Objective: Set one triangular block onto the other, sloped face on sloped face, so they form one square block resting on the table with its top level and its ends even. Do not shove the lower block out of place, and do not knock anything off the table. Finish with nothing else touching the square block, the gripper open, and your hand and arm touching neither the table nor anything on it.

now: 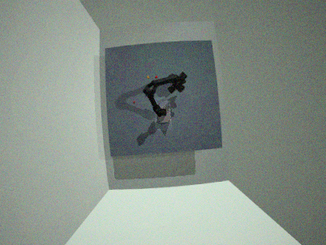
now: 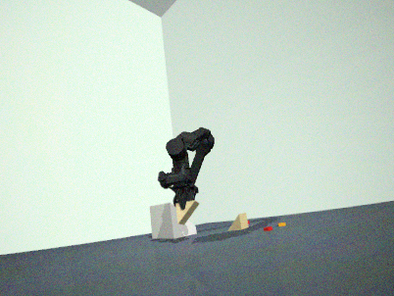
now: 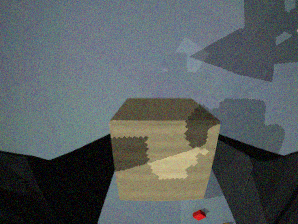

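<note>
My gripper [image 2: 185, 203] [image 3: 162, 137] is shut on a pale wooden triangular block [image 2: 183, 211] [image 3: 165, 157]. The block hangs tilted above the table, with a shaded slanting face towards the lower right in the exterior view. In the wrist view it fills the space between the dark fingers, with patches of shadow on it. The other triangular block [image 2: 240, 222] rests on the table to the right of the held one in the exterior view, its slope facing left; the two are well apart. I cannot make out either block in the top view.
The table [image 1: 195, 130] [image 2: 274, 260] also bears a white box [image 2: 163, 222] beside the arm and a pale sloped piece [image 2: 190, 228]. Small red [image 1: 156, 76] [image 2: 268, 228] and orange [image 1: 148, 77] [image 2: 281, 224] pieces lie beyond the standing block. Another red piece [image 1: 134, 102] lies left of the arm in the top view.
</note>
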Robot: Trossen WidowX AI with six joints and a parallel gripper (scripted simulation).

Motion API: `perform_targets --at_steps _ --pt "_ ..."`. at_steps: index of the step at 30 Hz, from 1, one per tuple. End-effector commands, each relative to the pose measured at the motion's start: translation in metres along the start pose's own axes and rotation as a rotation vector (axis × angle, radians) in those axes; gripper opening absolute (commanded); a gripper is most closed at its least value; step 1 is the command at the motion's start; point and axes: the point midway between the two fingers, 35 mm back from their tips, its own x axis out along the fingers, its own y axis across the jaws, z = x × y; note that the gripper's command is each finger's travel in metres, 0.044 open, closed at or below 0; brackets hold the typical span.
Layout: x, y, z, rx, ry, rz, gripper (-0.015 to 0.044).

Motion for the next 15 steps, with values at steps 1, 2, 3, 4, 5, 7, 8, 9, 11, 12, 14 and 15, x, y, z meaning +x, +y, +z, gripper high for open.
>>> perform_targets --at_steps 1,2,3,4,5,7,8,9,11,12,14,15 --pt "-0.0024 0.0021 -0.001 0.116 -0.014 -0.032 0.0" --pt "-0.0029 0.002 -0.0013 0.148 -0.017 -0.043 0.0" --pt "-0.0033 0.0019 -0.0016 0.181 -0.021 -0.053 0.0" --pt "-0.0038 0.0018 -0.0019 0.214 -0.025 -0.063 0.0" --pt "-0.0043 0.0016 -0.0022 0.246 -0.029 -0.073 0.0" --pt "-0.0054 0.0013 -0.0028 0.311 -0.038 -0.093 0.0" --pt "-0.0059 0.0011 -0.0032 0.344 -0.043 -0.103 0.0" --pt "-0.0065 0.0009 -0.0035 0.377 -0.048 -0.113 0.0" --pt "-0.0075 0.0006 -0.0042 0.436 -0.058 -0.131 0.0" --pt "-0.0078 0.0005 -0.0044 0.452 -0.061 -0.135 0.0" --pt "-0.0079 0.0004 -0.0044 0.457 -0.062 -0.137 0.0" --pt "-0.0079 0.0004 -0.0044 0.457 -0.062 -0.137 0.0"
